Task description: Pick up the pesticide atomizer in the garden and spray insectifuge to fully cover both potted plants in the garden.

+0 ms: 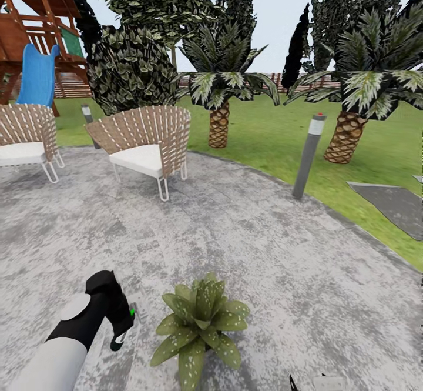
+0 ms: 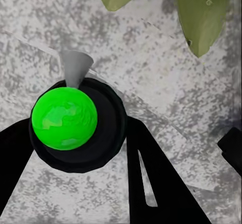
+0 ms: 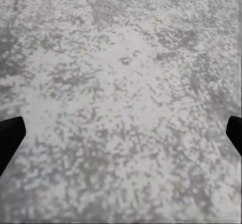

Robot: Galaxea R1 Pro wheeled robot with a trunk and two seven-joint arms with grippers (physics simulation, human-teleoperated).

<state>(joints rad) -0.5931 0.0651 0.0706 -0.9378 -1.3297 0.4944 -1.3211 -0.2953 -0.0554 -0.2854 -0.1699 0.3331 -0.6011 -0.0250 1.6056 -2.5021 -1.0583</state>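
The pesticide atomizer (image 1: 130, 314) is in my left gripper (image 1: 120, 326), which is shut on it low over the stone patio (image 1: 247, 244) of the garden. In the left wrist view the atomizer (image 2: 75, 123) appears as a dark round body with a bright green cap and a pale nozzle, between the black fingers (image 2: 151, 178). Just right of that gripper stands one of the potted plants (image 1: 200, 320), its broad green leaves (image 2: 201, 12) dotted with whitish insectifuge specks; its pot is hidden beneath them. My right gripper (image 3: 121, 138) is open over bare paving.
Two wicker chairs (image 1: 150, 141) (image 1: 23, 138) stand at the patio's far left. A grey bollard light (image 1: 308, 156) marks the patio edge on the right. Beyond it are lawn, two palms (image 1: 218, 123) (image 1: 346, 135), a grey slab (image 1: 396, 203) and a play set with a blue slide (image 1: 38, 73).
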